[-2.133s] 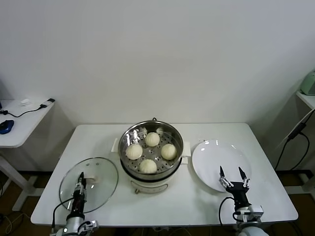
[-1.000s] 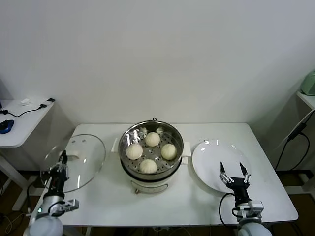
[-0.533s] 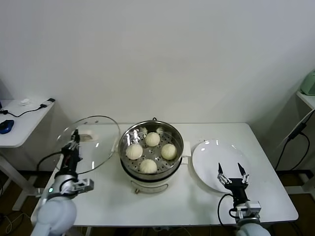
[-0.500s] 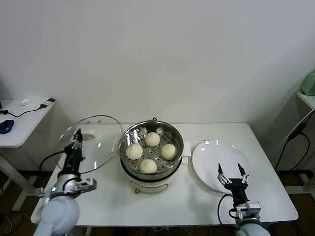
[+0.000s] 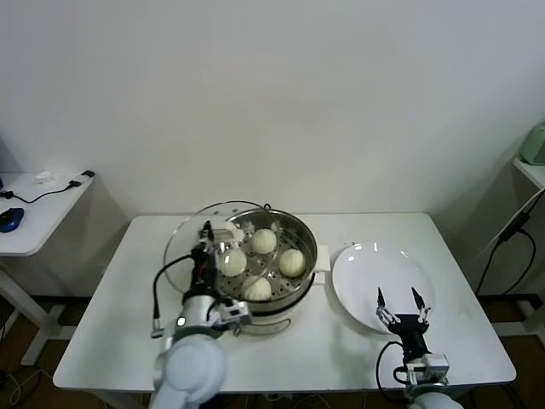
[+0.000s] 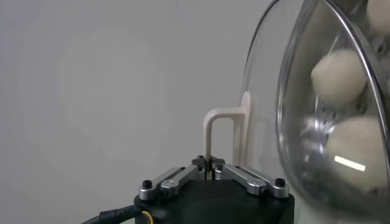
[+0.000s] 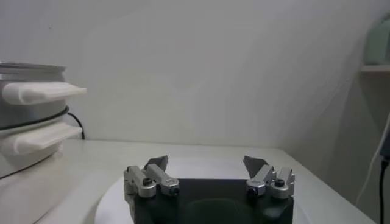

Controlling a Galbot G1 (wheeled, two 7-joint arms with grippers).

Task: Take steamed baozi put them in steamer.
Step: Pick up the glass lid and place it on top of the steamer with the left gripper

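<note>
Head view, nearest first: right gripper (image 5: 402,308) parked low at the near edge of the flat white plate (image 5: 379,274), prongs spread wide, nothing held. Beyond it, left gripper (image 5: 204,249) clenched on the pale loop handle (image 6: 224,137) of the round glass lid (image 5: 192,247), now carried in from the table's left side and moving tilted in the air above the left part of the round shiny stainless-steel steamer (image 5: 264,256). Inside, on the perforated tray, 4 cream-white domed steamed baozi (image 5: 292,262), close together, none left on the plate. Loading apparently finished; probably only lowering the lid flat over the pot remains.
</note>
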